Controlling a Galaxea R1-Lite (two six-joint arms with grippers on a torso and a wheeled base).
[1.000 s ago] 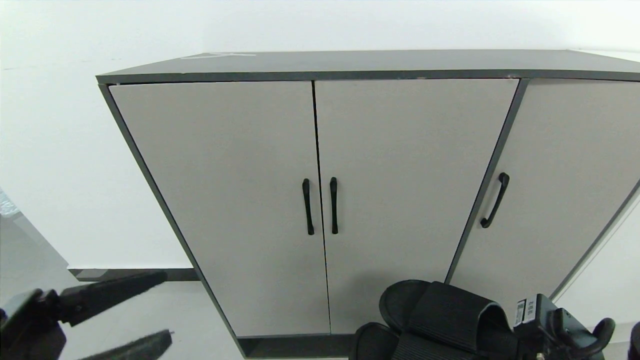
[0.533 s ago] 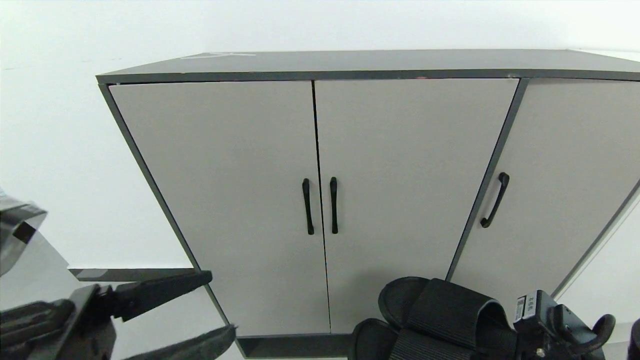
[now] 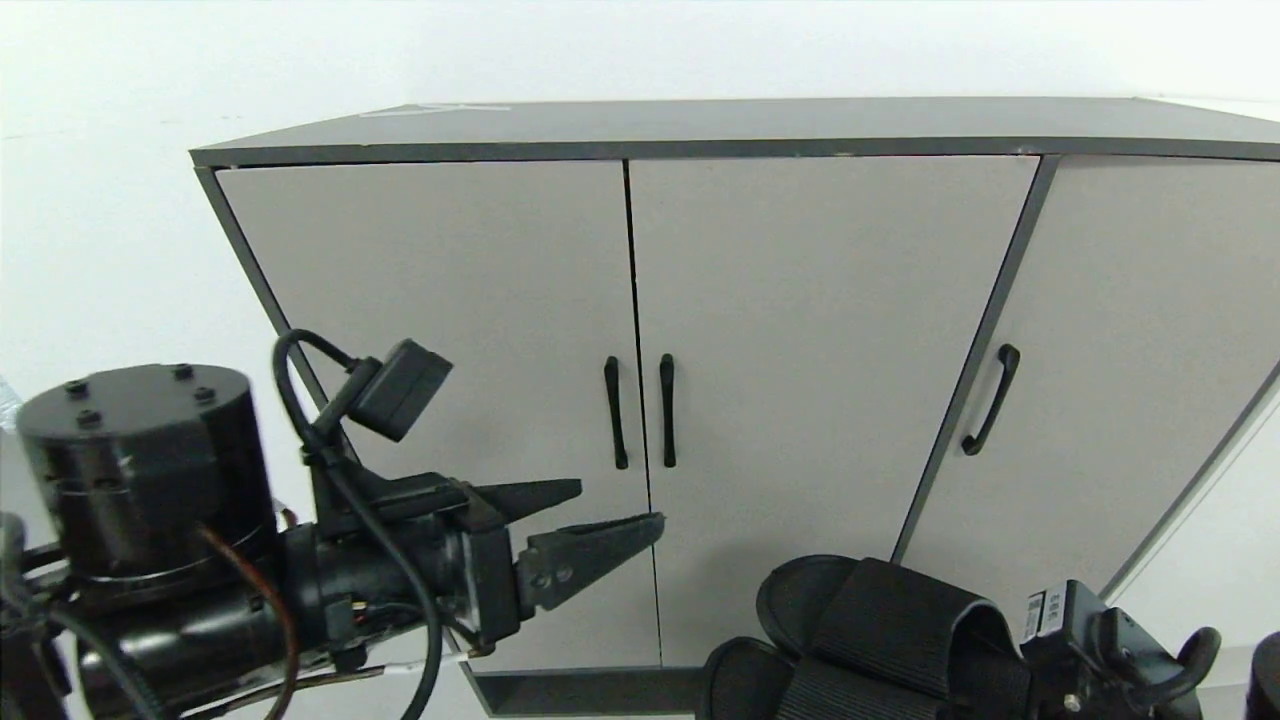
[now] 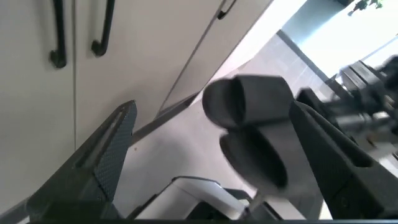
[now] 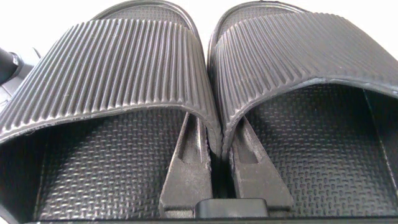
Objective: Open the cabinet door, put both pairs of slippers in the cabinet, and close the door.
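Holding one pair of black slippers [image 3: 880, 620] low at the near right, the right gripper [image 5: 217, 124] is clamped on their two inner walls, pinching them together so both travel as one load. Cabinet [image 3: 700, 125] stands ahead with all doors closed; the opening step is judged not yet done. Left gripper [image 3: 620, 503] sits at the near left, fingers apart, tips pointing at the left door [image 3: 430, 300], below and just left of its handle [image 3: 615, 412]. Judgement: the spread suits closing around that handle, the free arm opening while the loaded arm waits clear of the door's swing.
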